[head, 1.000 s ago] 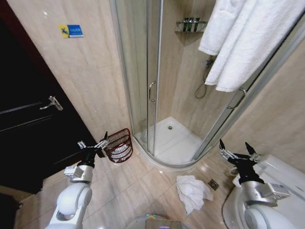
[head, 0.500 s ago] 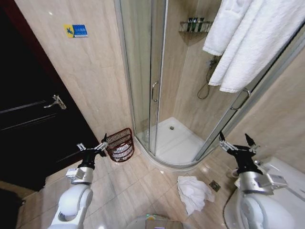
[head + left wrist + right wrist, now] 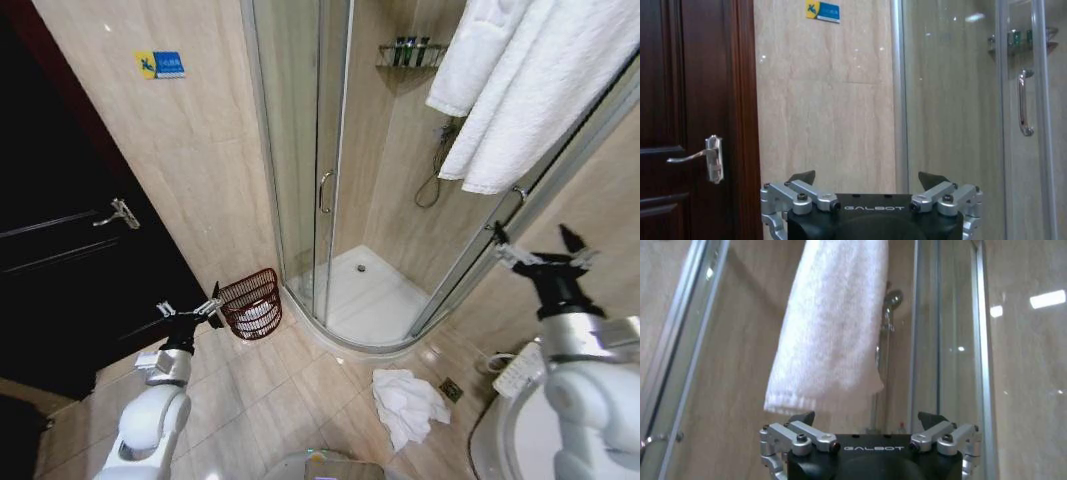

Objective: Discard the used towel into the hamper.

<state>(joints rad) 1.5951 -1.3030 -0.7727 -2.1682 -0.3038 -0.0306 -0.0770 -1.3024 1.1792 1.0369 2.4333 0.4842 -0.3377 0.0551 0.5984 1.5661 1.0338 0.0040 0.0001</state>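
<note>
1. Right hand [image 3: 540,250] is held raised, fingers spread wide, nothing gripped; towel [image 3: 405,400] lies crumpled on the floor in front of the shower.
2. Left hand [image 3: 190,310] is open and empty just beside the hamper [image 3: 250,303].
3. Risk: loose folds may be dropped short of the hamper.

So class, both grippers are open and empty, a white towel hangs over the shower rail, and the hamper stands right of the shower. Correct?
Not quite. The hamper stands left of the shower, as the head view shows. The left gripper and right gripper are open and empty, and the white towel hangs there.
</note>
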